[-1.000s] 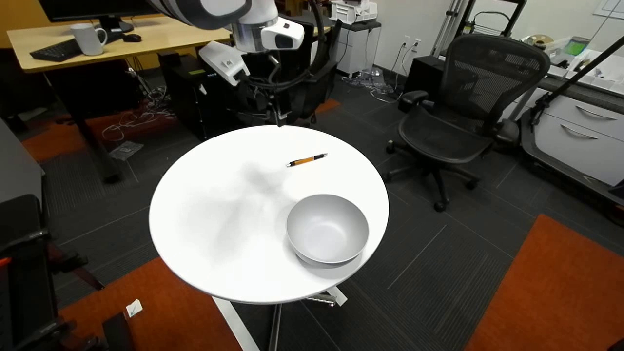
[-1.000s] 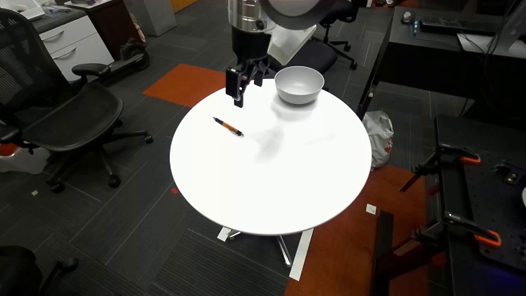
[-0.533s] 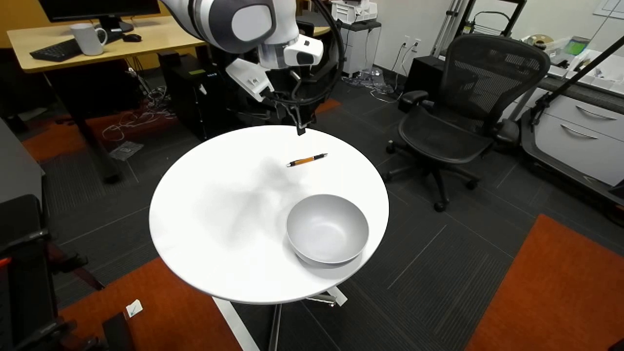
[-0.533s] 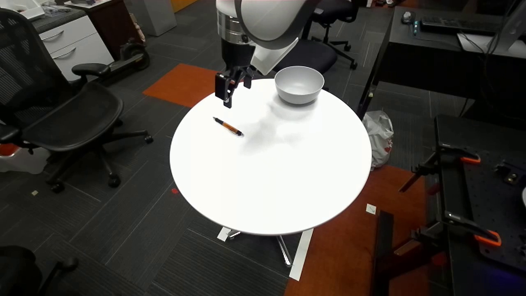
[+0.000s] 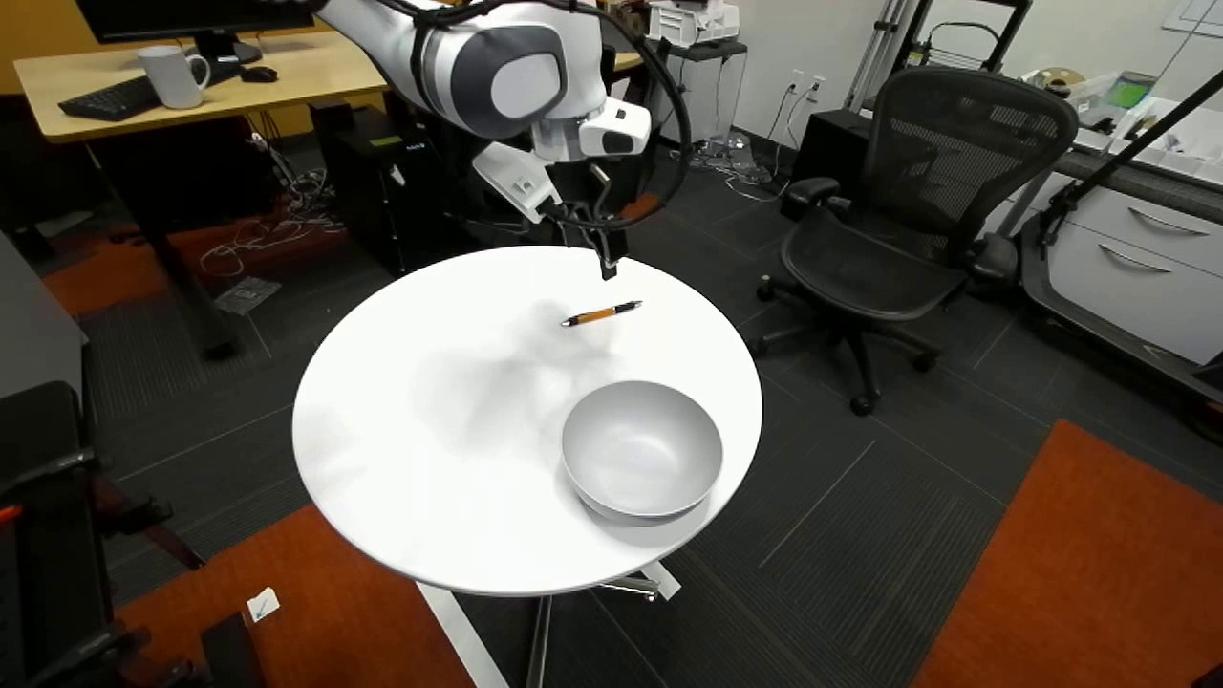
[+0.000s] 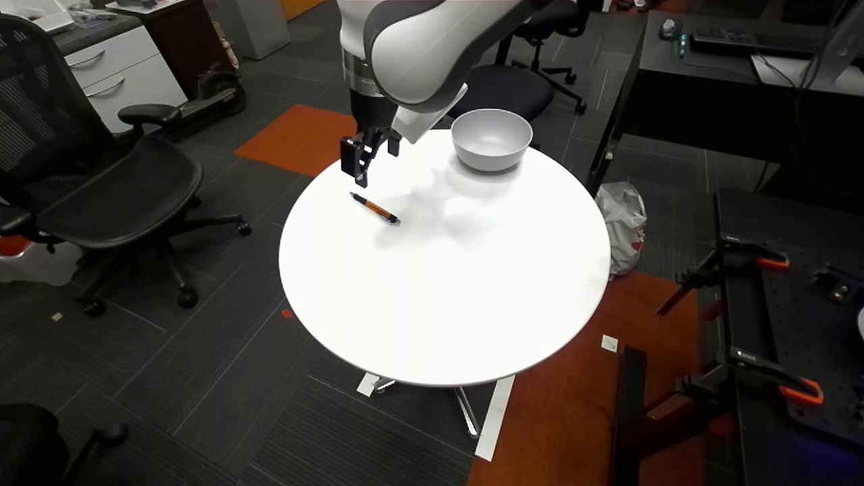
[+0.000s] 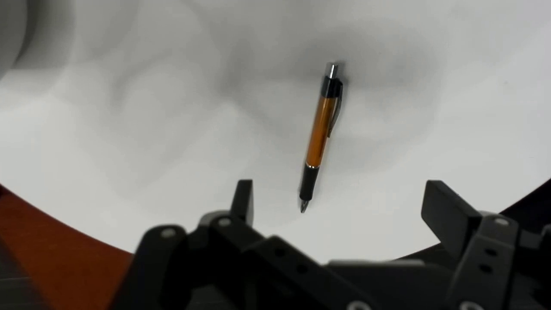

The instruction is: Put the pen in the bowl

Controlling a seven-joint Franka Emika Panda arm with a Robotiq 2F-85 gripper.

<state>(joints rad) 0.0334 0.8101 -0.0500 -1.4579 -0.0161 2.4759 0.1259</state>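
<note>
The pen [image 5: 601, 313] is orange with black ends and lies flat on the white round table [image 5: 411, 497]; it also shows in an exterior view [image 6: 374, 207]. In the wrist view the pen [image 7: 317, 137] lies nearly lengthwise, its tip seen between the fingers. My gripper [image 7: 339, 193] is open and empty, above the table. In the exterior views the gripper [image 5: 609, 271] hovers close to the pen on its far side, apart from it; it also shows here [image 6: 376, 167]. The grey bowl [image 5: 642, 454] stands upright and empty on the table, also seen here [image 6: 491, 138]. Its edge shows in the wrist view [image 7: 9, 30].
The table's rim [image 7: 73, 224] runs under the gripper in the wrist view. A black office chair [image 5: 889, 239] stands beside the table. A desk [image 5: 315, 81] with a mug [image 5: 175, 78] stands behind the arm.
My gripper has come down and moved toward the pen, rightward in an exterior view and leftward in the opposite picture. The pen and the bowl have not moved.
</note>
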